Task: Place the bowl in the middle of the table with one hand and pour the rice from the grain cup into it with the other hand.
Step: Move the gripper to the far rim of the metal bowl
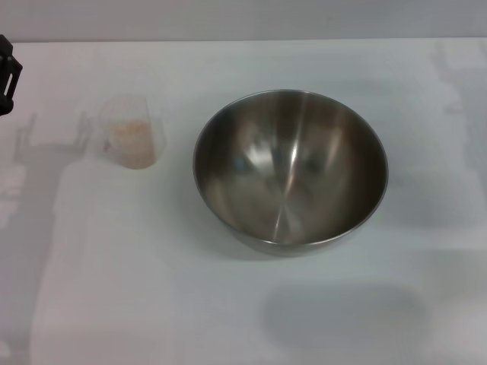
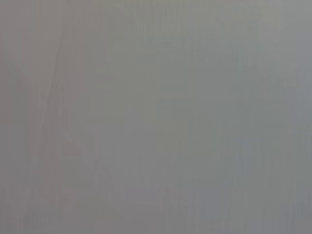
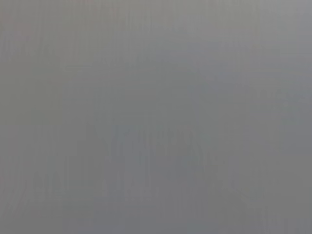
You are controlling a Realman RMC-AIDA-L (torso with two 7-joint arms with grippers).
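Observation:
The large steel bowl stands upright near the middle of the white table, and its inside is bare. To its left stands the small clear grain cup, apart from the bowl, with pale rice in its lower part. A black part of my left gripper shows at the far left edge of the head view, up and to the left of the cup and not touching it. My right gripper is out of view. Both wrist views show only a plain grey surface.
The table's far edge runs along the top of the head view. Soft shadows of the arms lie on the table at the left and in front of the bowl.

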